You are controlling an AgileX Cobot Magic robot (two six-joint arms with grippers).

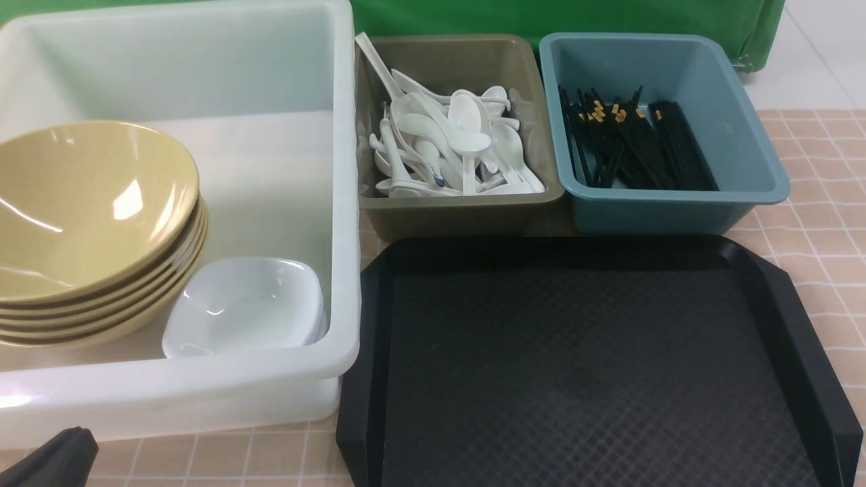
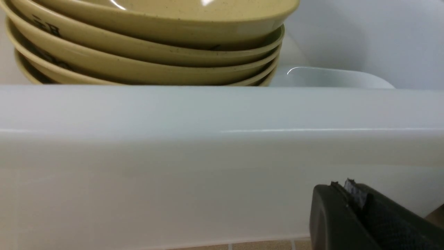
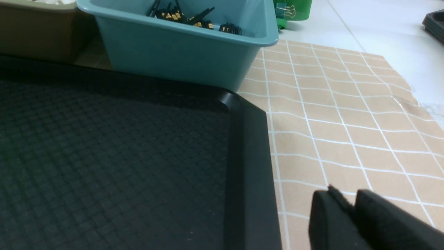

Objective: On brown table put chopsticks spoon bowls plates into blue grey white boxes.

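Brown table [image 1: 825, 223]: chopsticks [image 1: 632, 145] lie lengthwise in blue bin [image 1: 747, 145].

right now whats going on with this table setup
Nothing is being handled. The sorting looks done: yellow bowls are stacked in the white tub beside small white plates, spoons fill the grey bin, and chopsticks lie in the blue bin. The black tray holds nothing. The left tool is shut and empty, low outside the tub's near wall. The right tool sits over the table beside the tray, holding nothing, its jaws close together.
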